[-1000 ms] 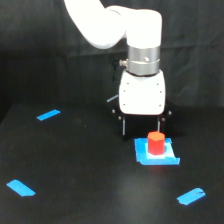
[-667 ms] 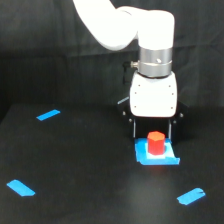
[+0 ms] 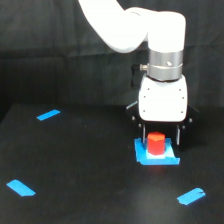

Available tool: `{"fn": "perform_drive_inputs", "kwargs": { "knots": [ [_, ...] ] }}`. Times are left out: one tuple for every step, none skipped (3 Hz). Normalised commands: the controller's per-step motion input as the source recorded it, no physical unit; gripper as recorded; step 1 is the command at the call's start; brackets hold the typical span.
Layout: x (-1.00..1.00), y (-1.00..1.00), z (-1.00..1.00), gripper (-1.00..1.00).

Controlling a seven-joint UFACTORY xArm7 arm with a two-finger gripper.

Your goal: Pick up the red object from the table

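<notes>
The red object (image 3: 155, 143), a small upright cylinder block, stands on a blue square pad (image 3: 156, 156) on the black table (image 3: 90, 185), toward the exterior view's right. Directly above and around it hangs the gripper (image 3: 161, 138) of a white robot arm (image 3: 150, 30), its dark fingers (image 3: 178, 136) spread open and reaching down on either side of the block; whether they touch it cannot be told from this angle, but the jaws are not closed on it. The gripper's white housing (image 3: 163, 98) sits just over the block's top, beneath a silver wrist ring (image 3: 165, 64). Three blue tape strips mark the tabletop: one (image 3: 48, 114) at the far left of the exterior view, one (image 3: 21, 188) near the lower left corner, and one (image 3: 190, 195) at the lower right, near the pad. A black curtain (image 3: 45, 60) closes off the background.
</notes>
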Motion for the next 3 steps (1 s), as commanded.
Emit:
{"fn": "perform_drive_inputs", "kwargs": {
  "knots": [
    [-0.21,-0.09,-0.01,-0.9],
    [-0.13,-0.07,0.03,-0.92],
    [-0.14,-0.04,0.11,-0.92]
  ]
}}
